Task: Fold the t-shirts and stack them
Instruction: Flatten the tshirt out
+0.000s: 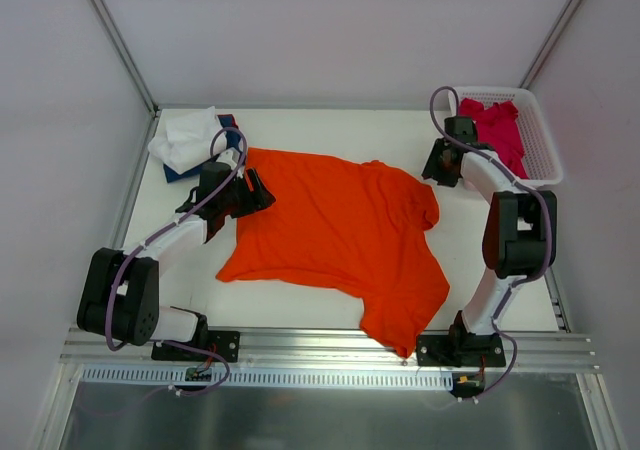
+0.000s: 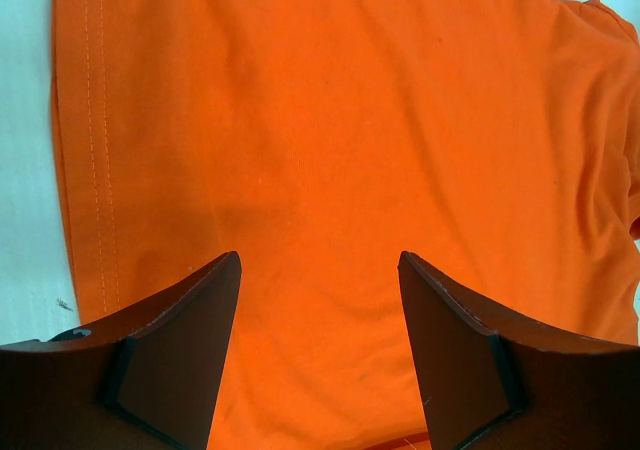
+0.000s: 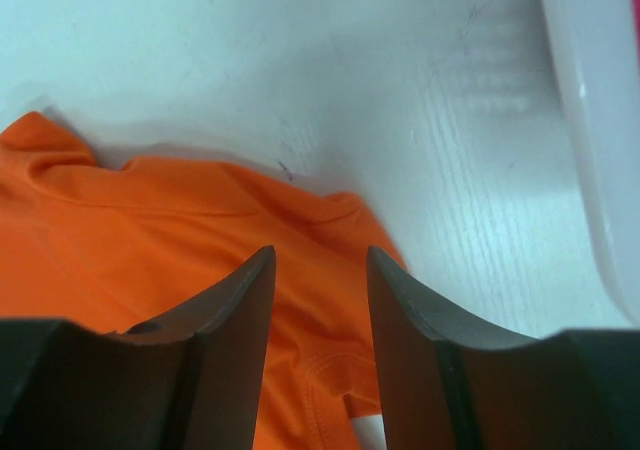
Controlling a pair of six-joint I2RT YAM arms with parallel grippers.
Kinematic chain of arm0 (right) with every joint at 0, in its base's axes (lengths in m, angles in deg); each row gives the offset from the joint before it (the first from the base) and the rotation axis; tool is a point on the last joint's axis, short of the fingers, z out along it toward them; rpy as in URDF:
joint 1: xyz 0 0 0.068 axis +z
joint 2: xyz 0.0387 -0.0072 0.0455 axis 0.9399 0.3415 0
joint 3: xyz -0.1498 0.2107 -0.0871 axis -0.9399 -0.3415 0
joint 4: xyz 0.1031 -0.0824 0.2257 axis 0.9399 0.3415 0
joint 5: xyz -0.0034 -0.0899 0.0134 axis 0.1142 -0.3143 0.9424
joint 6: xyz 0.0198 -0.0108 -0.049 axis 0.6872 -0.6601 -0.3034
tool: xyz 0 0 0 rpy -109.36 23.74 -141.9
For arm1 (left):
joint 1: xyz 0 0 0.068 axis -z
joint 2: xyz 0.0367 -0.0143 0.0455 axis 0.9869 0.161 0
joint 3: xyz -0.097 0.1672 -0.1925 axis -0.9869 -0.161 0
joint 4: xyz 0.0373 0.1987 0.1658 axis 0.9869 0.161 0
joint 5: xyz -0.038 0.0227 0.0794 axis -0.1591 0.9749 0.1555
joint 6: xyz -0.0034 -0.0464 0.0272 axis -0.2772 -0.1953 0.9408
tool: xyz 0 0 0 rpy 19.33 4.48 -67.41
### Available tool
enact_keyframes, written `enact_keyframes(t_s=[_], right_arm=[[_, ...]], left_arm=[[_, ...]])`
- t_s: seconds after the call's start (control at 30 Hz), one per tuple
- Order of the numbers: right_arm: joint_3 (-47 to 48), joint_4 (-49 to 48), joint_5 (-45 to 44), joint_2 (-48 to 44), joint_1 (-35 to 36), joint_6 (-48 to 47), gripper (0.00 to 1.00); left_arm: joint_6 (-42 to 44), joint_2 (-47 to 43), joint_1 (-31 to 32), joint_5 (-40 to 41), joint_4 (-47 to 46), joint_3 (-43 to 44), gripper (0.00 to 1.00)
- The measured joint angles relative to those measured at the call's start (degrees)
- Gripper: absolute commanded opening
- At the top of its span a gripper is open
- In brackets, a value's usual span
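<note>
A bright orange short-sleeved cloth t-shirt [image 1: 340,235] is lying spread out and slightly rumpled across the middle of the flat white table [image 1: 330,130], with one lower corner reaching toward the table's near edge. The left gripper [image 1: 255,192] is hovering over the orange t-shirt's left side, close to its stitched hem. Its two dark fingers [image 2: 190,350] are standing wide apart, holding nothing, with the cloth lying beneath them. The right gripper [image 1: 437,160] is hanging at the orange t-shirt's far right corner, by the sleeve. Its fingers [image 3: 230,330] are parted by a narrower gap and are pinching nothing, and the wrist view is showing the orange edge below them. To the far left of the orange t-shirt, a crumpled white cloth t-shirt [image 1: 185,135] is sitting on a navy blue cloth t-shirt [image 1: 183,173], the pile just beside the orange corner. To the far right of the orange t-shirt, a white plastic mesh basket [image 1: 545,155] is holding a bunched crimson-pink cloth t-shirt [image 1: 500,130], apart from the orange cloth.
</note>
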Motion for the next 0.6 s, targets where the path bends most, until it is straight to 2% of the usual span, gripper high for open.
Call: enact_keyframes(t_s=[0.2,0.6], right_arm=[[3.0,0.1,0.2,2.2,-1.6,-2.1,0.42],[3.0,-0.2,1.4,5.5,-2.8,-3.3,0.38]], left_arm=[[0.0,0.0,0.0,-0.3,-0.4,-0.2,0.65],[0.0,0.0,0.0,-0.3,-0.5,-0.3,0.65]])
